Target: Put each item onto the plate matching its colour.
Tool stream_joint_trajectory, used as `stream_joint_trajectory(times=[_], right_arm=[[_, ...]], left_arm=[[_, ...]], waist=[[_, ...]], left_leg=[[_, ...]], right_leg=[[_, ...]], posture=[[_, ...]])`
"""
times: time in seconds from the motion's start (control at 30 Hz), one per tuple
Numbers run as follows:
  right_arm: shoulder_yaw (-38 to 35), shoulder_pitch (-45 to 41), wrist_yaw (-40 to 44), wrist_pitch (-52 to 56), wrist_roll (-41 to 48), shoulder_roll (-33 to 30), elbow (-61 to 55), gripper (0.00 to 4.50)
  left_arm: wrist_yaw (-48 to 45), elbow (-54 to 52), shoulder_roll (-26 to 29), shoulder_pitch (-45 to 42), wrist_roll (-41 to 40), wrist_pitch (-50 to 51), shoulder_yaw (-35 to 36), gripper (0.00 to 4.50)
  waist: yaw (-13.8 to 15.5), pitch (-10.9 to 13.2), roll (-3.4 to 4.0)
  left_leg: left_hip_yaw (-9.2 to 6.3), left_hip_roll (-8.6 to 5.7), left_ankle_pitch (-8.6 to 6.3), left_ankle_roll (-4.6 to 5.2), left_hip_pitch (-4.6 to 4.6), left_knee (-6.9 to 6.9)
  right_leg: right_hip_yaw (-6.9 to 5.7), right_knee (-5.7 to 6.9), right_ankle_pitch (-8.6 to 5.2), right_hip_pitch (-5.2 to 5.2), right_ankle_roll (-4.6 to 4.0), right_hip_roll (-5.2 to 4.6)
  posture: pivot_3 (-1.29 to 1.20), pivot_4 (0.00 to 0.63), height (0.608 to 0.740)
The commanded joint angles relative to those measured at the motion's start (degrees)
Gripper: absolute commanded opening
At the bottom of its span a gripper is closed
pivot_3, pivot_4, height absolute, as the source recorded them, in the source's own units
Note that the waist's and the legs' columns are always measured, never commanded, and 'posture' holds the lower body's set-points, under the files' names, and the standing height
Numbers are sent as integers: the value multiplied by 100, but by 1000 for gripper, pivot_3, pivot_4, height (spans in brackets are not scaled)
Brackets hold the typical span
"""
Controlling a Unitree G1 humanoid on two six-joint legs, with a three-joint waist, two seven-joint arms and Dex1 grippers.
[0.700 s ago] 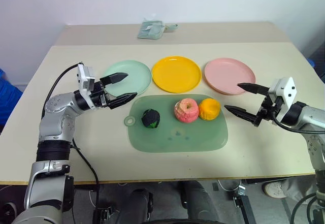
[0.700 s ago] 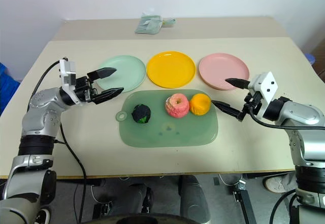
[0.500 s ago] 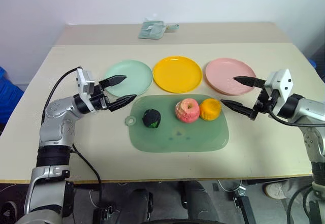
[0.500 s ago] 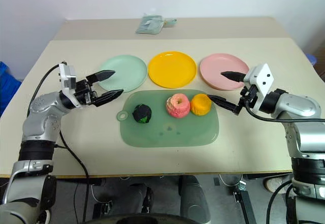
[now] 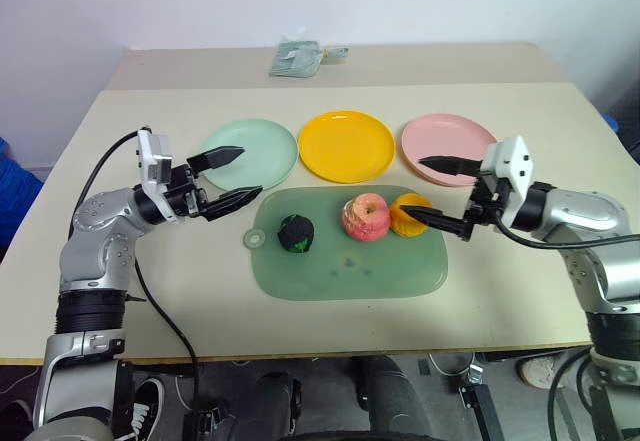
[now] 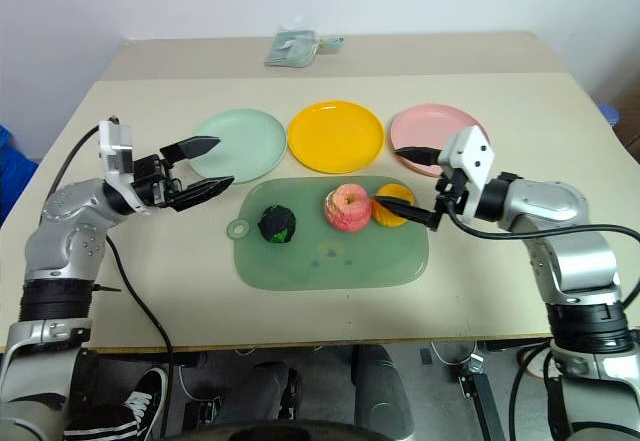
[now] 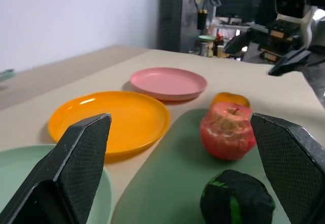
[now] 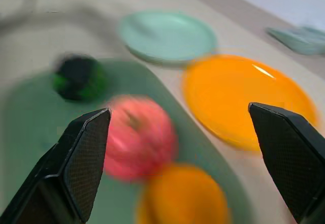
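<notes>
All 3 items sit in a row on the translucent green mat (image 5: 350,251), w/ the 3 plates lined up just behind it on the worktop (image 5: 520,291) — nothing sorted yet. Dark green ball (image 5: 296,232) at the mat's left end, pink-red apple (image 5: 366,217) mid, orange fruit (image 5: 410,214) touching the apple on its right. Mint plate (image 5: 262,151), yellow plate (image 5: 347,145), pink plate (image 5: 445,147) all bare.

Right gripper (image 5: 432,193) is nearest the action: fingers spread wide, lower one over the orange, upper one over the pink plate's near rim. Prob lining up to straddle the orange; wide spread suits a round fruit.

Left gripper (image 5: 228,176) hangs over the mint plate's near edge, fingers also wide, holding nothing. Looks parked on the ball's side, ready for that pick.

Folded cloth (image 5: 296,58) at far edge, out of play.
</notes>
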Motion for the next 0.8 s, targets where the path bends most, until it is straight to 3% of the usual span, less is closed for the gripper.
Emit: stream_joint_trajectory(times=[0.03, 0.17, 0.33, 0.57, 0.8], right_arm=[[-42, -328, -21, 235, 231, -15, -324, 4423], [73, -435, 147, 564, 357, -156, -554, 4423], [183, -532, 51, 1005, 472, -207, -910, 4423], [188, -376, -51, 1129, 336, -434, -1286, 4423], [68, -115, -240, 900, 167, -393, -1260, 4423]], left_arm=[[-265, -585, 224, 266, -187, 218, -33, 4500], [-592, -617, 325, 166, -230, 606, -340, 4500], [-687, -289, 89, -77, 228, 271, -814, 4500], [-644, 452, -306, -269, 1411, -1114, -1615, 4500], [-524, 1755, -827, -786, 2144, -2577, -1964, 4500]], waist=[[13, 0, 0], [66, 0, -1], [53, 0, -1], [36, 0, -1], [69, -1, -2]], left_leg=[[0, -2, 0, 0, -1, 0], [-8, -5, 0, 1, -9, 6], [-9, -7, -1, 2, -6, 6], [-5, -5, 0, 0, -6, 5], [-4, -7, 0, 1, -8, 7]], right_leg=[[0, 0, 0, 0, 0, -2], [-4, -2, 0, 1, 0, -4], [-7, -4, 0, 7, 0, -4], [-7, -6, 0, 2, 0, -3], [-7, -6, 0, 3, 0, -5]], posture=[[0, 150, 740], [0, 150, 740], [0, 150, 740], [0, 150, 740], [0, 150, 740]])
